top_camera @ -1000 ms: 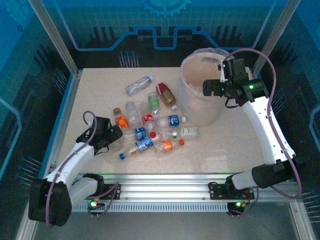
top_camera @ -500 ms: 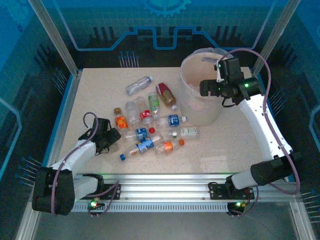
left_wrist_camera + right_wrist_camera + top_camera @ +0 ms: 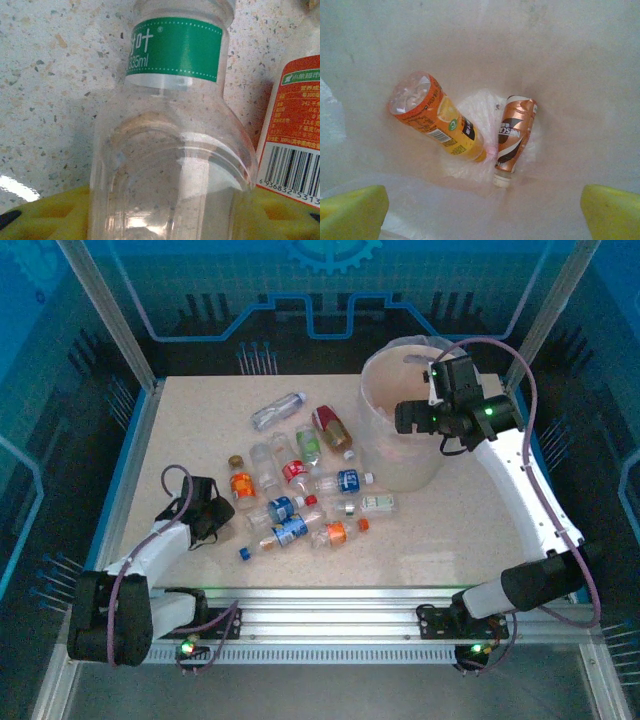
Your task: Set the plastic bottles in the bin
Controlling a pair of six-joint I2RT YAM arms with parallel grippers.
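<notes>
Left gripper [image 3: 226, 510] at the clear green-label bottle [image 3: 170, 150], near-left edge of the bottle scatter; step in hand: pick.

Bottle lies on its side on the speckled table [image 3: 45, 75], its body between the yellow fingers [image 3: 45, 215] and its neck pointing away. Jaws stand partly in; the pads now bite. An orange-label bottle [image 3: 295, 135] lies just right of it. Judgement: the thin clear wall will flex, so squeeze the wide body rather than the neck, and lift straight up before swinging so the neighbour is not dragged. The other bottles [image 3: 300, 480] lie mid-table. The bin [image 3: 385, 465] stands back right, close beside the nearest bottles, with an orange bottle [image 3: 437, 117] and a copper-brown bottle [image 3: 512, 135] at its bottom. Right gripper [image 3: 413, 418] hangs over its mouth, jaws wide, empty; bring the bottle in over the rim's left side.
</notes>
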